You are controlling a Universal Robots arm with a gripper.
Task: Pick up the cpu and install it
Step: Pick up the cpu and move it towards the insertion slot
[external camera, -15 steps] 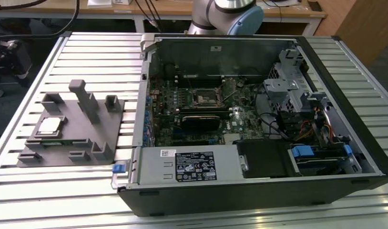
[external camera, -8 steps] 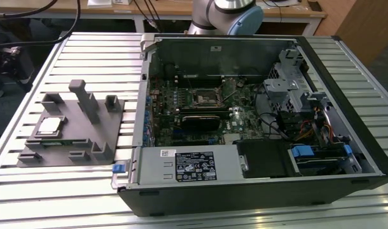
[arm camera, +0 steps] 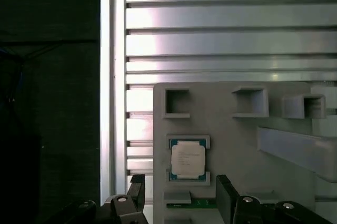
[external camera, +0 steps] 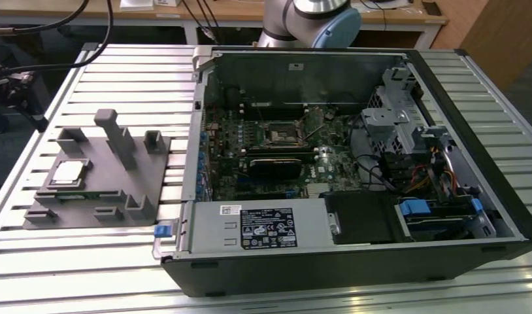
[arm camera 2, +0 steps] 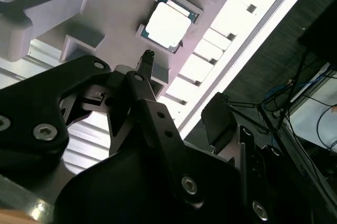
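Observation:
The cpu (external camera: 67, 173) is a small square chip with a pale metal top. It lies flat in a recess of the grey fixture (external camera: 109, 196) on the exterior view's left. Both wrist views look down on the cpu (arm camera: 188, 159) (arm camera 2: 169, 23) from some height. My gripper (arm camera: 180, 186) (arm camera 2: 181, 79) hangs above the fixture (arm camera: 237, 139), just off one edge of the chip. It is open: its two black fingers (arm camera: 138, 190) stand wide apart with nothing between them. The black socket frame (external camera: 279, 134) sits on the motherboard inside the open computer case (external camera: 353, 248).
Grey posts (external camera: 117, 137) rise from the fixture beside the chip. A green memory stick (arm camera: 192, 203) lies in a slot right by the cpu. The slatted metal table (external camera: 117, 65) carries everything. Cables and drive cages (external camera: 414, 150) fill the case's right side.

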